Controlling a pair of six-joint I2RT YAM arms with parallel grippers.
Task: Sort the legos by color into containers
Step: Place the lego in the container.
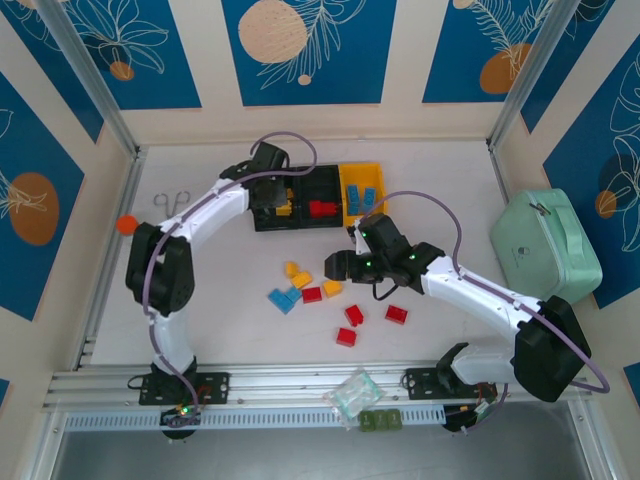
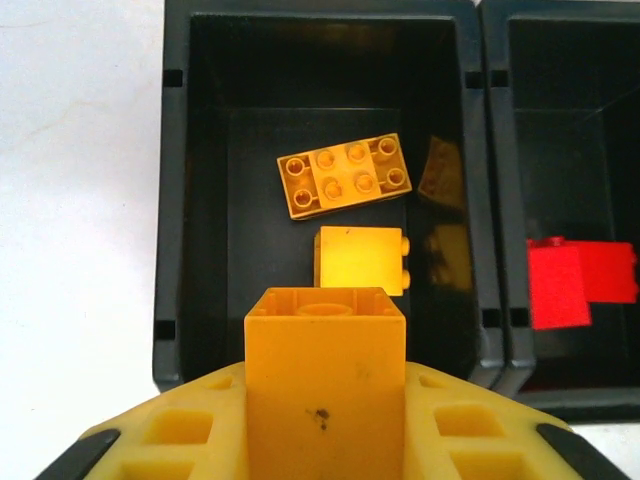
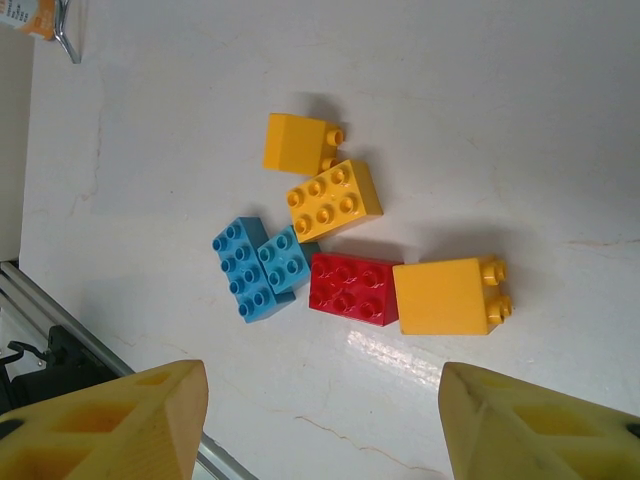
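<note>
Containers [image 1: 300, 228] stand in a row in the top view: left black bin [image 1: 262, 226], middle black bin [image 1: 325, 226] holding red bricks [image 1: 321, 209], yellow bin [image 1: 361, 167] holding blue bricks [image 1: 362, 195]. Left wrist view: left gripper [image 2: 325, 400] pinches a yellow brick [image 2: 325, 350] over two yellow bricks [image 2: 345, 176] lying in the left black bin. Right wrist view: right gripper [image 3: 320, 420] holds its fingers [image 3: 130, 410] spread above loose legos [image 3: 345, 285] on the table [image 3: 520, 120].
</note>
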